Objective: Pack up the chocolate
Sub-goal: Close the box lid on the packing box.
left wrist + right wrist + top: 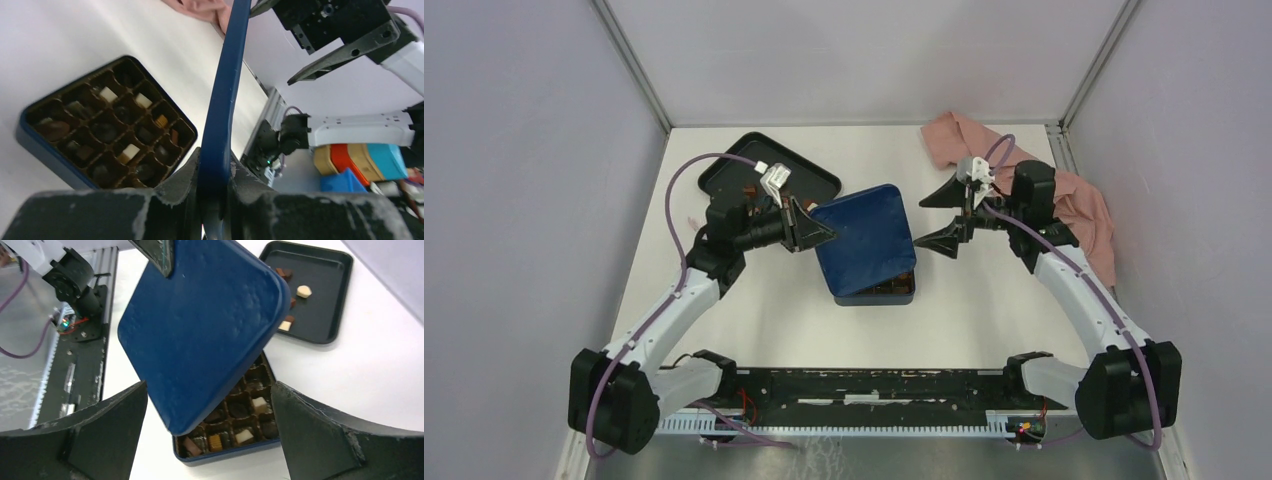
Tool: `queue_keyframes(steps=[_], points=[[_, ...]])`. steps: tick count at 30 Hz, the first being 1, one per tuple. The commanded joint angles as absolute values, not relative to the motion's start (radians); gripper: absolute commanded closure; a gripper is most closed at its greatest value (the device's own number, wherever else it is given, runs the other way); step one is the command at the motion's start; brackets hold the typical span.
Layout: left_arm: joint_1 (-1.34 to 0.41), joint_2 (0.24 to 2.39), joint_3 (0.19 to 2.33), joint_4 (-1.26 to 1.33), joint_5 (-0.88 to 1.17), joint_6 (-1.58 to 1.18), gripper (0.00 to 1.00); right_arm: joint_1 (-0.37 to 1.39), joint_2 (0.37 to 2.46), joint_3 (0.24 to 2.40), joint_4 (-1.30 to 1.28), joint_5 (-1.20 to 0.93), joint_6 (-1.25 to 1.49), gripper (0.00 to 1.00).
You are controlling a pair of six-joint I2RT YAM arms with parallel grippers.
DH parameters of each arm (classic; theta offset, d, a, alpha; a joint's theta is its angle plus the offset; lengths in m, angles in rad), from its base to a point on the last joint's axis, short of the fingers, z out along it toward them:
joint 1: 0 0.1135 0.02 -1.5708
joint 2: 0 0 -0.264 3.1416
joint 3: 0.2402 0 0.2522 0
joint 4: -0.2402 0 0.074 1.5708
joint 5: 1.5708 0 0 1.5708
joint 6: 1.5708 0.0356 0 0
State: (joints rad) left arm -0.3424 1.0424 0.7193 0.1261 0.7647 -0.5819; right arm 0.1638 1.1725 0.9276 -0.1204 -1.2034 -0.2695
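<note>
On the white worktop (984,330), a crumpled pink cloth (1079,200) is lying at the far right corner. Mid-worktop, a dark blue lid (864,235) is hanging tilted above a dark blue box (879,293), hiding most of it from the top camera; only the box's near edge is showing there. A black tray (754,155) is sitting just beyond, far left of the box.

The left gripper (814,232) is reaching in from the left, its jaws pinching the lid's edge and holding it off the box. The right gripper (929,220) is hovering just right of the box, jaws spread wide, touching nothing.

The chocolate (235,420) is sitting mostly in the box's brown grid cells: cream squares, tan and dark brown pieces, one per cell. Some cells are sitting in shadow, probably holding dark pieces, hard to tell. A few more pieces (303,291), two cream and the rest brown, are lying loose on the tray.
</note>
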Motion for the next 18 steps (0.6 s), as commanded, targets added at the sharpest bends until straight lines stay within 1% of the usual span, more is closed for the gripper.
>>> queue_keyframes(steps=[1,3,5,10,13,16,18], points=[[-0.331,1.117,0.815,0.197,0.966,-0.630,0.98,0.164,1.150,0.795,0.342,-1.259,0.084,0.02],[-0.331,1.141,0.843,0.161,0.984,-0.580,0.98,0.163,1.163,0.750,0.481,-1.271,0.195,0.02],[-0.331,1.155,0.855,0.170,0.996,-0.569,0.98,0.167,1.180,0.730,0.541,-1.252,0.294,0.02],[-0.330,1.188,0.884,0.189,1.024,-0.558,0.98,0.176,1.222,0.714,0.581,-1.201,0.440,0.03],[-0.331,1.222,0.901,0.193,1.049,-0.554,0.98,0.215,1.244,0.697,0.665,-1.199,0.571,0.06],[-0.331,1.258,0.927,0.193,1.079,-0.551,0.98,0.268,1.253,0.695,0.675,-1.206,0.581,0.10],[-0.330,1.278,0.947,0.192,1.095,-0.549,0.98,0.290,1.263,0.698,0.676,-1.205,0.595,0.16]])
